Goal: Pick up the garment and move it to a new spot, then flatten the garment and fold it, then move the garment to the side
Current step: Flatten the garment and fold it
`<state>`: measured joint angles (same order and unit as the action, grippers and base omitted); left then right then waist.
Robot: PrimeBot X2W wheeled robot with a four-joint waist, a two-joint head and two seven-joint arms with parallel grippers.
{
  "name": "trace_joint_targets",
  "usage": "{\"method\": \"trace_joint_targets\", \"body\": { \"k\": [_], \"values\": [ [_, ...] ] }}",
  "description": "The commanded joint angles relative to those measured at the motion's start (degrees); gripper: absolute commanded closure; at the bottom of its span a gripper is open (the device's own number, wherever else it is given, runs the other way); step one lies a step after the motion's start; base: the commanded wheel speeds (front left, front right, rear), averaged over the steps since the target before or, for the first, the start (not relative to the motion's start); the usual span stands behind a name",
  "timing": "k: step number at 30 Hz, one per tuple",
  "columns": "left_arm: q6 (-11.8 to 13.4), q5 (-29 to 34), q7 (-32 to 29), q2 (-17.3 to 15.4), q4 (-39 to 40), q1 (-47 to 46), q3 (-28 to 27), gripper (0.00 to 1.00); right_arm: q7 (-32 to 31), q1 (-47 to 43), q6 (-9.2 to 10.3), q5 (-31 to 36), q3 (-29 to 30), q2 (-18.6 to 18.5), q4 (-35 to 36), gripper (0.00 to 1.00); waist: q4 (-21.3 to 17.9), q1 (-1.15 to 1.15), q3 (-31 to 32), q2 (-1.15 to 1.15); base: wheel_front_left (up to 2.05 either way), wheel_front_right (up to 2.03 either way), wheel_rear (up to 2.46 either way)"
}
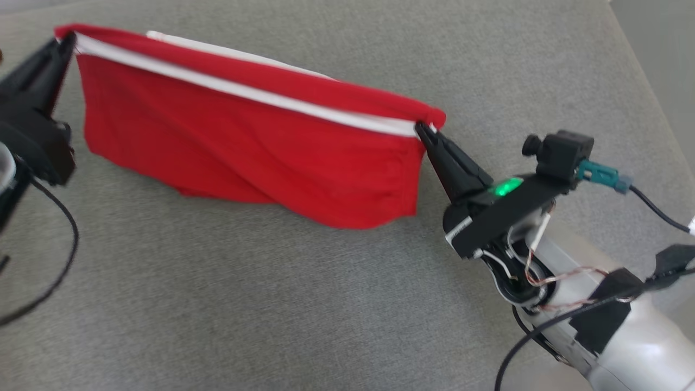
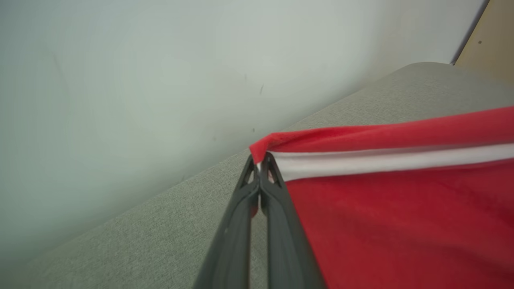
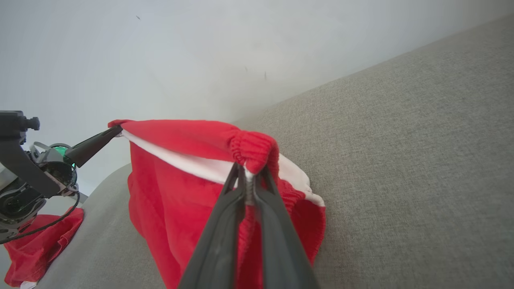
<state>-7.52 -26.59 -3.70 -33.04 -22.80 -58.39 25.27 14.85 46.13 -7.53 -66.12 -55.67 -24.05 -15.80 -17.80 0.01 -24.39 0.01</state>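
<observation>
1. Nearest the robot, at about 4 o'clock in the head view, the right gripper [image 1: 426, 133] is clenched on one end of the red shorts [image 1: 244, 146], pinching the gathered elastic waistband [image 3: 251, 146].
2. From that pinch the red shorts run away toward 10 o'clock. The side edge is taut and uppermost, a white stripe [image 1: 260, 96] lies just beneath it, and the body hangs below. The lower edge sags to the grey cushion [image 1: 271, 304] and seems to brush it, though I cannot be sure.
3. Farthest off, at 10 o'clock, the left gripper [image 1: 68, 41] is clamped on the leg hem.
4. So the long axis lies 4 to 10 o'clock between the two pinches, with the right arm nearer. Flattening likely calls for both arms to lower together at this spread, so the body does not bunch.
5. Beyond the left gripper, at 8 o'clock in the right wrist view, a second red cloth [image 3: 40, 241] lies apart.
</observation>
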Motion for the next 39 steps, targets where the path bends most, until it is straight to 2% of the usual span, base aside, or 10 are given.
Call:
{"method": "trace_joint_targets", "body": {
  "k": [1,9,19,20,21,22,30,34,39],
  "values": [
    [0.2,-0.9,-0.4,-1.5,-1.5,-1.6,0.5,1.00,0.5,1.0,0.08,-0.2,0.7,0.6,-0.8,1.00,-2.0,-0.01,-2.0,-0.01,0.00,0.00,0.00],
    [0.2,-2.6,-1.3,-2.1,-9.8,-8.4,6.9,1.00,0.5,4.2,0.08,0.4,1.0,5.3,-6.5,1.00,-4.2,-0.01,-4.3,-0.01,0.00,0.00,0.00],
    [0.1,-4.6,2.7,-1.5,-15.8,-12.7,13.3,1.00,0.5,5.0,0.08,2.2,2.1,7.5,-9.2,1.00,-4.8,-0.01,-4.8,-0.01,0.00,0.00,0.00],
    [0.1,-4.5,3.1,-1.4,-16.3,-13.1,13.8,1.00,0.5,5.1,0.08,2.6,2.5,7.8,-9.3,0.54,-4.8,-0.01,-4.8,-0.01,0.00,0.00,0.00],
    [0.1,-4.5,3.6,-1.3,-16.9,-13.5,14.2,0.28,0.5,4.8,0.08,2.4,2.4,8.1,-9.5,0.00,-4.7,-0.01,-4.8,-0.01,0.00,0.00,0.00],
    [0.1,-4.8,4.1,-1.0,-17.4,-13.6,14.6,0.00,0.5,4.6,0.08,2.6,2.5,8.2,-9.7,0.00,-4.6,-0.01,-4.6,-0.01,0.00,0.00,0.00],
    [0.1,-6.3,10.1,0.6,-19.8,-11.4,16.9,0.00,0.4,1.5,0.07,5.7,5.5,6.1,-8.8,0.00,-2.7,-0.01,-1.5,-0.01,0.00,0.00,0.00],
    [0.1,-8.1,14.2,1.6,-19.9,-9.0,16.0,0.00,0.4,-2.3,0.07,9.3,9.9,4.3,-6.3,0.00,-1.6,-0.01,1.2,-0.01,0.00,0.00,0.00],
    [1.3,-9.7,17.3,2.2,-18.6,-4.6,14.5,0.00,0.4,-8.4,0.07,16.0,16.7,4.3,-2.3,0.00,-0.2,-0.01,4.6,-0.01,0.00,0.00,0.00]
  ]
}}
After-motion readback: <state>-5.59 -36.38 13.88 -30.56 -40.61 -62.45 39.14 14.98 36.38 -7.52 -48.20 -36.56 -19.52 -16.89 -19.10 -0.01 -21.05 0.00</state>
